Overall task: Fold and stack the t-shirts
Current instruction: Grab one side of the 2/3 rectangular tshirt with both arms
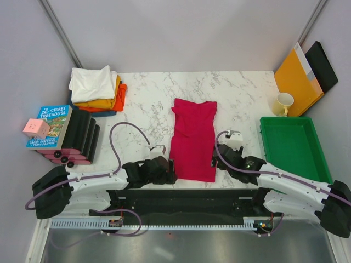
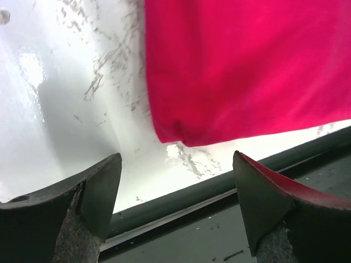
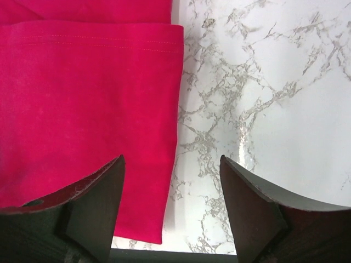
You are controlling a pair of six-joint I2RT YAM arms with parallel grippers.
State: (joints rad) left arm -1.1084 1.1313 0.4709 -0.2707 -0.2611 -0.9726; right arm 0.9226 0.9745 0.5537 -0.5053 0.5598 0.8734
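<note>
While left claw [image 1: 169, 166] and right claw [image 1: 216, 156] gape empty beside one red t-shirt [image 1: 193, 139], four t-shirts [image 1: 97, 90] lie stacked.

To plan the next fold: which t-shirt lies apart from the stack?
The crimson t-shirt, lying alone in the middle; the other t-shirts sit piled at the far left.

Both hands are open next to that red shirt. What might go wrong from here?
1. The red t-shirt has its near hem right at the edge of the table; a clumsy pinch by the left hand might drag it over.
2. The right hand straddles the shirt's side edge, so closing may catch only one layer and undo the fold.
3. The stack of folded shirts at far left looks uneven; adding this one could tip it.
</note>
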